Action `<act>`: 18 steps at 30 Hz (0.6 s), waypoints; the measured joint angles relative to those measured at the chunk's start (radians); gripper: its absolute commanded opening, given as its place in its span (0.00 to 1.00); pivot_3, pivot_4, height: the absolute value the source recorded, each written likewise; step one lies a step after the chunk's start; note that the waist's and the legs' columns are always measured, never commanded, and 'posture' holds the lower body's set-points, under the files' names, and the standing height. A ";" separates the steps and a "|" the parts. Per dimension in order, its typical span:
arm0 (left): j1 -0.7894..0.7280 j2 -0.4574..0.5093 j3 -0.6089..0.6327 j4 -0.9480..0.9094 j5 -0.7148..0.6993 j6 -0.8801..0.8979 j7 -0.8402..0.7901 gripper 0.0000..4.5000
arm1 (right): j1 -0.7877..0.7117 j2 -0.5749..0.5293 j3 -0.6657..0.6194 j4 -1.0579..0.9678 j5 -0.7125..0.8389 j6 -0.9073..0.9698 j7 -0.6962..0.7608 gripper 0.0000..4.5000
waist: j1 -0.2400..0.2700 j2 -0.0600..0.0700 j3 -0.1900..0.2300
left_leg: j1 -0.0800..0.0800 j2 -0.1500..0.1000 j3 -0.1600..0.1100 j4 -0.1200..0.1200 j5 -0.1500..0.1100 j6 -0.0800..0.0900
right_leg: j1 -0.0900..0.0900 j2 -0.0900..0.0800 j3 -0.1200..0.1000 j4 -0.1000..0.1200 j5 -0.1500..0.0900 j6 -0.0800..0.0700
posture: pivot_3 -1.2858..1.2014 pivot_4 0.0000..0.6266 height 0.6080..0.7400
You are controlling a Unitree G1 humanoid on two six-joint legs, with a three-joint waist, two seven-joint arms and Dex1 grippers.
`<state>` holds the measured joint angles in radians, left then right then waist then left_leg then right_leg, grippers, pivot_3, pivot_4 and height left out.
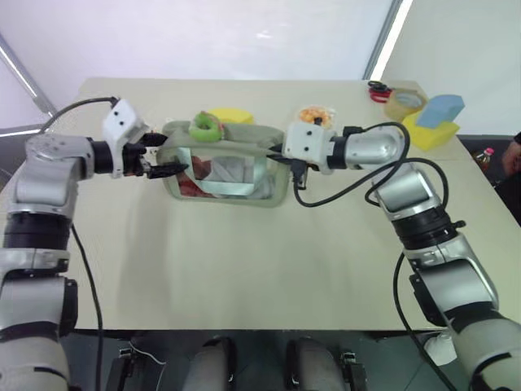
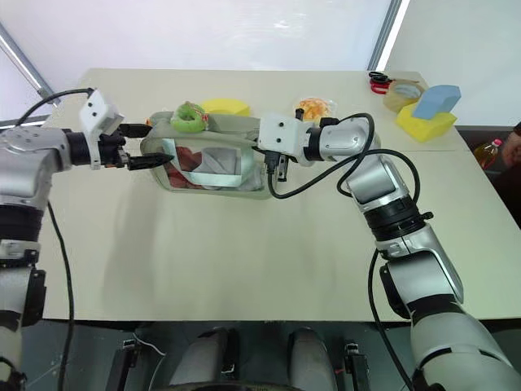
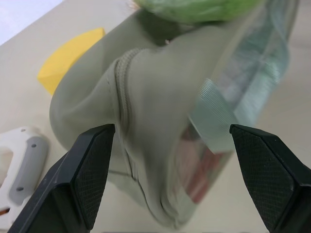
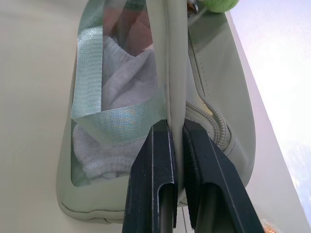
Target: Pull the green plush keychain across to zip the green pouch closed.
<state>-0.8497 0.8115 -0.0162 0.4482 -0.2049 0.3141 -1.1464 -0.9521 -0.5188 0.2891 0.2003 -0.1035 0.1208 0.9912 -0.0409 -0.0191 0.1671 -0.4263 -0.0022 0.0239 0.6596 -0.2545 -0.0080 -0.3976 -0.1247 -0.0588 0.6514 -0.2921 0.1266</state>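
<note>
- The green pouch (image 1: 224, 171) stands on its long edge near the middle of the worktop (image 1: 244, 269), clear window facing the near side, with the green plush keychain (image 1: 207, 125) sitting on its top edge towards the left end.
- The right hand (image 4: 176, 141) has its two fingers pinched tight on the seam at the pouch's right end, holding it steady.
- The left hand (image 1: 160, 155) sits at the pouch's left end with its fingers spread wide and nothing in them; in the left wrist view the end of the pouch lies between the fingers (image 3: 87, 165) but untouched.
- To my eye the next job is to close that open left hand on the pouch's left end, right where it is, while the right hand keeps the pouch taut.
- Holding both ends should stop the pouch from tipping or bunching.
- Both forearms reach in from the sides, the hands pointing inwards towards each other and slightly downwards.
</note>
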 measured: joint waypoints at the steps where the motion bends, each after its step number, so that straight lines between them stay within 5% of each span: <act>1: 0.000 0.000 0.001 0.014 0.001 -0.013 0.009 0.62 | 0.000 0.000 0.000 0.001 0.000 -0.002 0.001 0.00 | -0.002 0.000 0.000 | 0.000 0.000 0.000 0.000 0.000 0.000 | 0.000 0.000 0.000 0.000 0.000 0.000 | 0.52 0.24 1.00; 6: 0.000 -0.001 0.001 0.032 0.000 -0.027 0.015 0.05 | 0.000 0.000 0.000 0.002 -0.001 0.000 0.001 0.00 | 0.000 0.000 0.000 | 0.000 0.000 0.000 0.000 0.000 0.000 | 0.000 0.000 0.000 0.000 0.000 0.000 | 0.52 0.24 1.00; 11: -0.002 -0.003 0.001 0.040 -0.001 -0.036 0.008 0.02 | 0.000 0.000 0.000 0.002 0.000 0.010 0.003 0.00 | 0.002 0.000 0.000 | 0.000 0.000 0.000 0.000 0.000 0.000 | 0.000 0.000 0.000 0.000 0.000 0.000 | 0.52 0.24 1.00; 12: -0.003 -0.005 0.001 0.040 0.000 -0.036 0.008 0.00 | -0.002 0.000 -0.001 0.002 0.004 0.024 0.006 0.17 | 0.002 0.000 0.000 | 0.000 0.000 0.000 0.000 0.000 0.000 | 0.000 0.000 0.000 0.000 0.000 0.000 | 0.52 0.24 1.00; 18: -0.005 -0.006 0.001 0.042 0.001 -0.037 0.011 0.00 | -0.053 -0.015 0.000 0.009 0.010 0.073 0.049 0.75 | 0.003 0.000 0.000 | 0.000 0.000 0.000 0.000 0.000 0.000 | 0.000 0.000 0.000 0.000 0.000 0.000 | 0.52 0.24 1.00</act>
<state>-0.8550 0.8053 -0.0155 0.4898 -0.2037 0.2768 -1.1356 -1.0048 -0.5340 0.2889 0.2094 -0.0936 0.1937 1.0398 -0.0376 -0.0190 0.1671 -0.4265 -0.0024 0.0240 0.6595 -0.2545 -0.0080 -0.3979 -0.1247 -0.0587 0.6513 -0.2921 0.1266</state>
